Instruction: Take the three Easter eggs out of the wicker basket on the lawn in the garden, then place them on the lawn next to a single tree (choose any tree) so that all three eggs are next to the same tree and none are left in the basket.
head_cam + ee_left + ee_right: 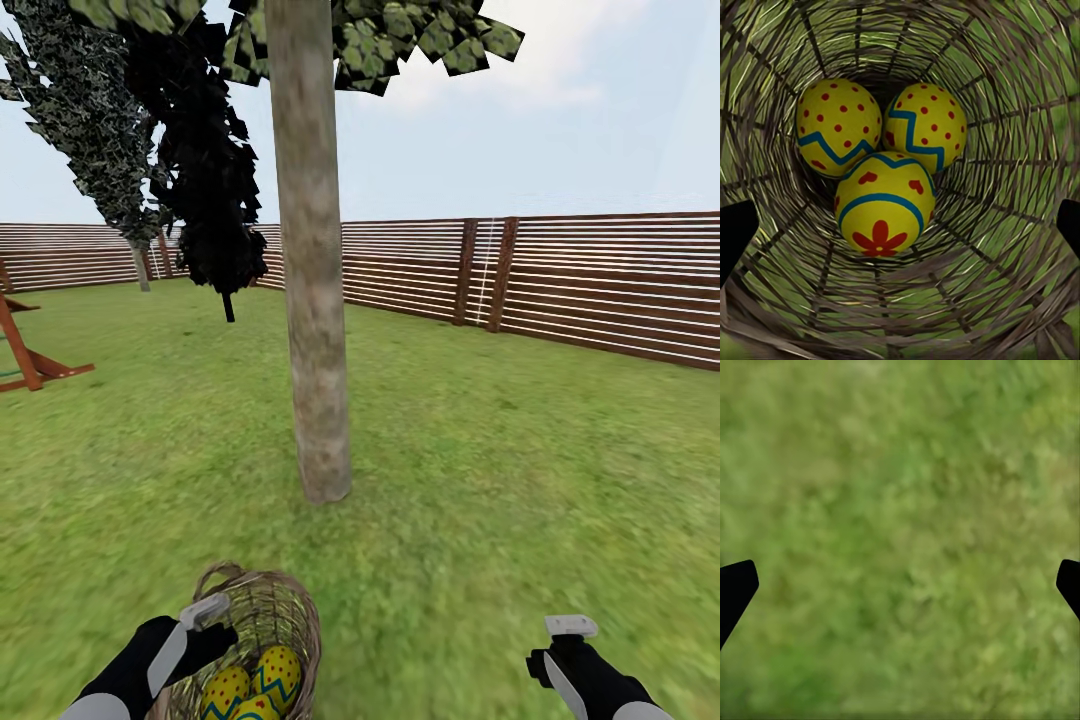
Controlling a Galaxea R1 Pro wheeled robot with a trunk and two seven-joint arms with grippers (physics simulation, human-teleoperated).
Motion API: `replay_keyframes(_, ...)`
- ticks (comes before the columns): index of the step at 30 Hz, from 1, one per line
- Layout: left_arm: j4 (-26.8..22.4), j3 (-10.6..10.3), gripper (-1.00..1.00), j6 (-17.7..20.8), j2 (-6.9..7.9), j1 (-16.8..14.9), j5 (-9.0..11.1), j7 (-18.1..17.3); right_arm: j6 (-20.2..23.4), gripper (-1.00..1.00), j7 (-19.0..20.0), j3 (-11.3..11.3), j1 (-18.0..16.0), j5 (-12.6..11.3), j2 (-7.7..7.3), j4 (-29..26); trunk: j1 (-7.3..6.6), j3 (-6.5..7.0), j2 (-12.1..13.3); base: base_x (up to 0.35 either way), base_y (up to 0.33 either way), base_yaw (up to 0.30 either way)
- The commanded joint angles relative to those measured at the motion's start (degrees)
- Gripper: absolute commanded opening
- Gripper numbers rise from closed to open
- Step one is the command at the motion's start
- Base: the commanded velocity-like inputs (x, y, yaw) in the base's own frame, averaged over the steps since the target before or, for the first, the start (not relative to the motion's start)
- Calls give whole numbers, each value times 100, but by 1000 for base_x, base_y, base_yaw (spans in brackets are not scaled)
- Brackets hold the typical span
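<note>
The wicker basket sat on the lawn just in front of the robot, a short way from the foot of the tree with the pale trunk. All three Easter eggs lay at its bottom, touching one another in a tight cluster — two side by side further in and one nearer the rim, as the left wrist view looked down on them.

The left gripper hovered at the basket's mouth, and its camera stared straight down the woven well, so the eggs lay directly along the line of the fingers. Those fingers stood wide, one dark tip at each edge of the left wrist view with the whole cluster between them and nothing held. The nearest egg seemed to point its blunt end up at the camera, the red flower facing out, so its long axis probably ran nearly along the approach; the other two lay more on their sides, zigzag bands showing.

The right gripper hung over bare grass, well apart from the basket, fingers likewise wide and empty — the left arm was clearly the nearer.
</note>
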Motion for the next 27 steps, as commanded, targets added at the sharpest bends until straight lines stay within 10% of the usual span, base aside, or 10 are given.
replay_keyframes(1, -10, 16, 100, 32, -2, -2, 55, 16, 34, 100, -34, 46, -2, -47, -6, -11, -1, -6, -3, 0, 0, 0)
replay_keyframes(27, -6, 8, 100, 39, -2, -2, 55, 32, 34, 100, -34, 46, -2, -47, 0, -11, 526, -437, -965, 0, 0, 0)
